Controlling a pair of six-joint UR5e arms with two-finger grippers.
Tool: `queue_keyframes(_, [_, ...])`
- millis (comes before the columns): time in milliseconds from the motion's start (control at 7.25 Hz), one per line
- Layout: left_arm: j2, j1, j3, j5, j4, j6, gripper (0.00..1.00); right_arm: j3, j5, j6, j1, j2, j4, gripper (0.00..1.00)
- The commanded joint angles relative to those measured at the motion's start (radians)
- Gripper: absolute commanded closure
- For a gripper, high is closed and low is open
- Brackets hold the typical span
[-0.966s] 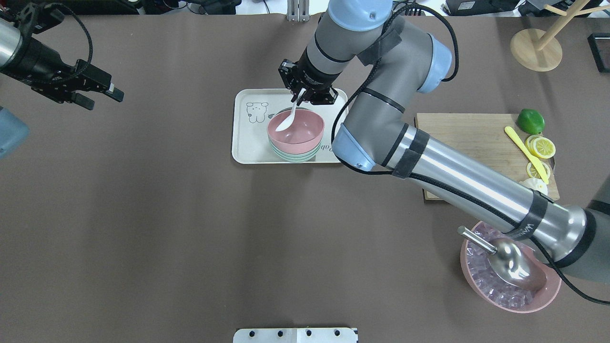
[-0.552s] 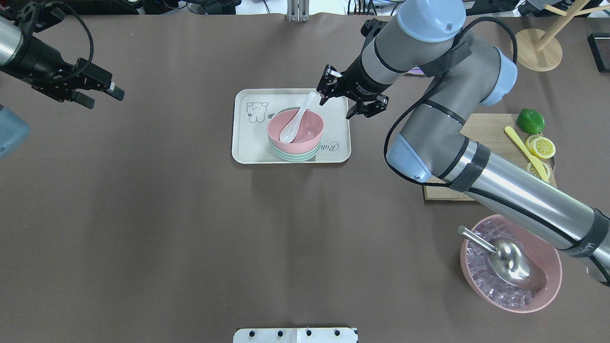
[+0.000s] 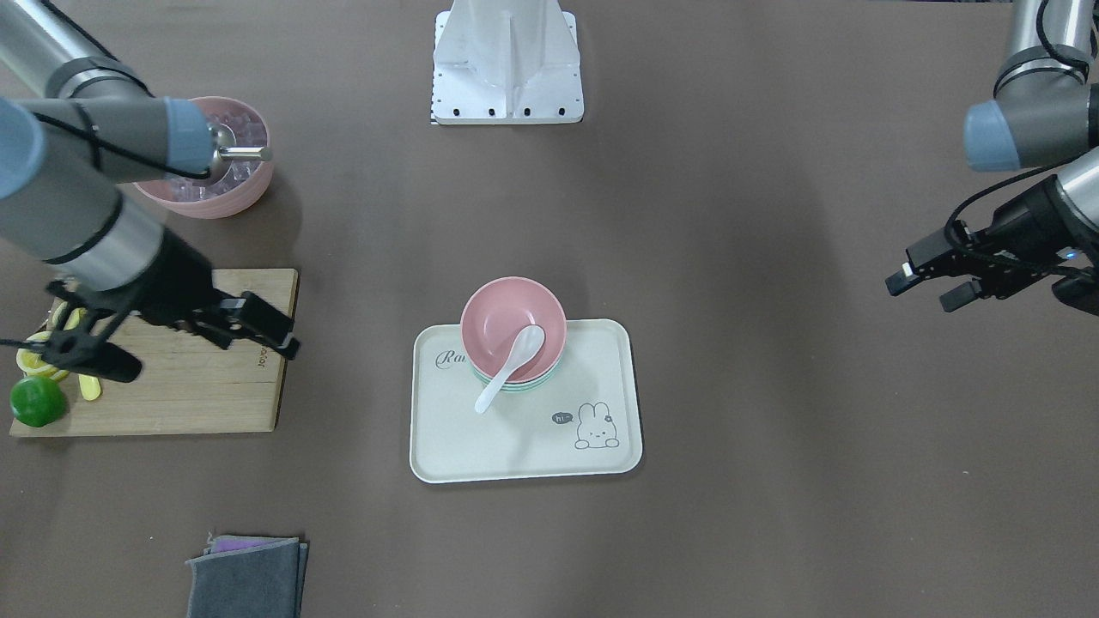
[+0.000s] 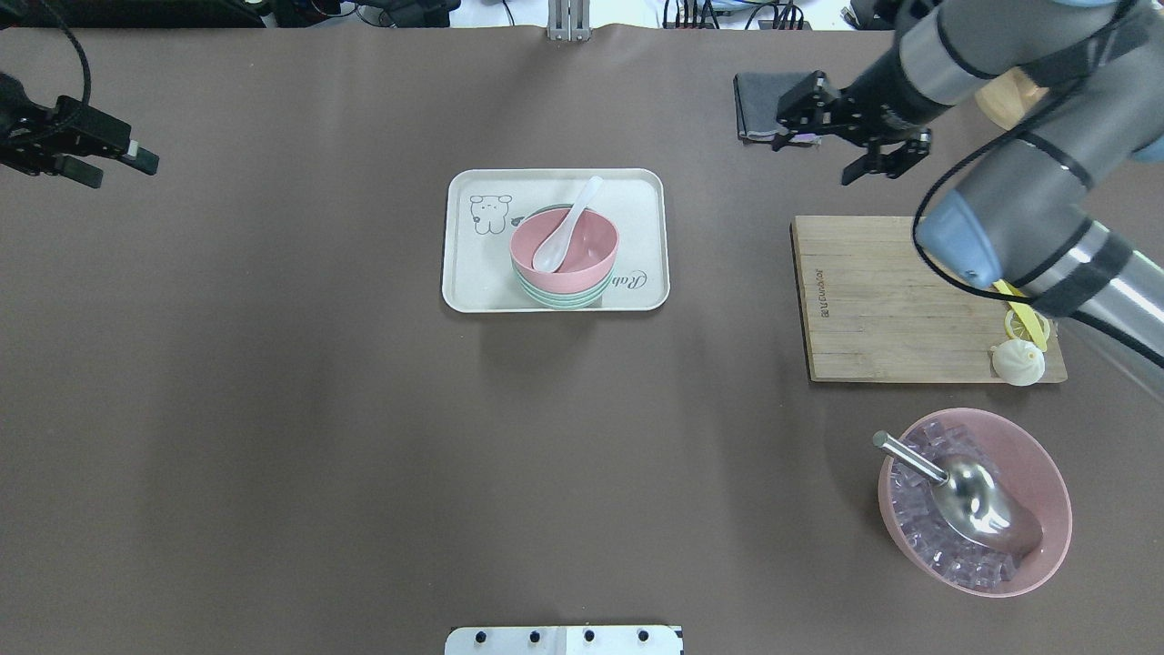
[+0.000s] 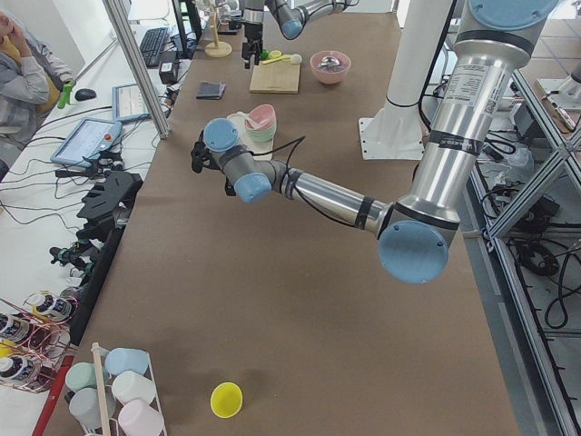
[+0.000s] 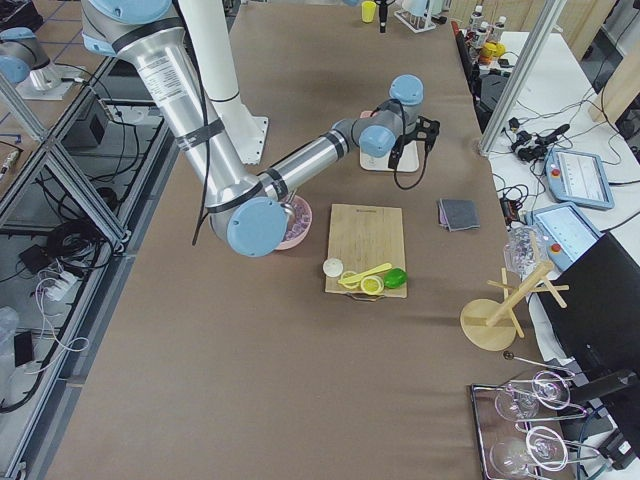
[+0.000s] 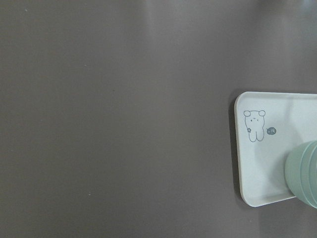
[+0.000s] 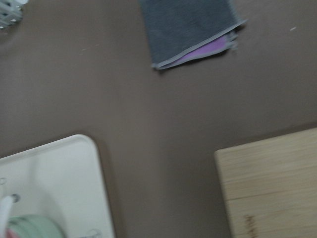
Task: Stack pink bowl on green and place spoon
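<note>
From my station I see the pink bowl (image 4: pixel 564 244) seated inside the stacked green bowls (image 4: pixel 556 296), whose edges show as a few pale green rims under it. The stack stands on the cream tray (image 4: pixel 473 273) at the middle of the table, a little toward the far side and at the middle of the tray's near edge. The white spoon (image 4: pixel 566 226) lies with its scoop end down in the pink bowl and its handle leaning on the bowl's far rim. The handle's tip sticks out past that rim toward the far right, above the tray. Nothing is touching it. The right gripper (image 4: pixel 816 159) is well apart from the tray, out to the right. It hangs above the table just beyond the far left corner of the wooden cutting board (image 4: pixel 873 300), near a folded grey cloth (image 4: pixel 755 105). Its fingers are spread wide with nothing between them. The right wrist view is blurred, but it takes in the cloth, a corner of the board and a corner of the tray. The left gripper (image 4: pixel 123 171) hangs at the far left edge of the table, also released and empty, and its wrist camera sees bare table and the tray's left end. At the near right stands a pink dish of ice (image 4: pixel 1046 537) with a metal scoop (image 4: pixel 978 496) in it.
</note>
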Motion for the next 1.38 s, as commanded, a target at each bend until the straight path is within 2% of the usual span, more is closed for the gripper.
queue_keyframes(0, [0.143, -0.083, 0.013, 0.055, 0.001, 0.301, 0.01, -0.019, 0.032, -0.47, 0.192, -0.215, -0.008, 0.0])
queue_keyframes(138, [0.197, -0.127, 0.042, 0.095, 0.009, 0.515, 0.01, -0.051, 0.056, -0.665, 0.266, -0.255, -0.054, 0.0])
queue_keyframes(276, [0.204, -0.17, 0.061, 0.141, 0.023, 0.602, 0.01, -0.084, 0.057, -0.858, 0.33, -0.279, -0.1, 0.0])
queue_keyframes(414, [0.259, -0.211, 0.065, 0.196, 0.038, 0.674, 0.01, -0.109, 0.055, -0.989, 0.367, -0.291, -0.146, 0.0])
queue_keyframes(690, [0.284, -0.224, 0.038, 0.421, 0.252, 0.766, 0.01, -0.158, 0.04, -1.146, 0.424, -0.291, -0.192, 0.0])
queue_keyframes(828, [0.282, -0.227, 0.018, 0.416, 0.355, 0.791, 0.01, -0.16, 0.026, -1.154, 0.424, -0.293, -0.192, 0.0])
queue_keyframes(966, [0.278, -0.226, 0.003, 0.396, 0.377, 0.778, 0.01, -0.151, 0.029, -1.154, 0.441, -0.299, -0.196, 0.0])
queue_keyframes(1103, [0.285, -0.227, -0.032, 0.276, 0.423, 0.699, 0.01, -0.175, 0.027, -1.154, 0.438, -0.291, -0.23, 0.0])
queue_keyframes(1241, [0.317, -0.235, -0.077, 0.256, 0.447, 0.695, 0.01, -0.193, 0.026, -1.153, 0.44, -0.268, -0.246, 0.0])
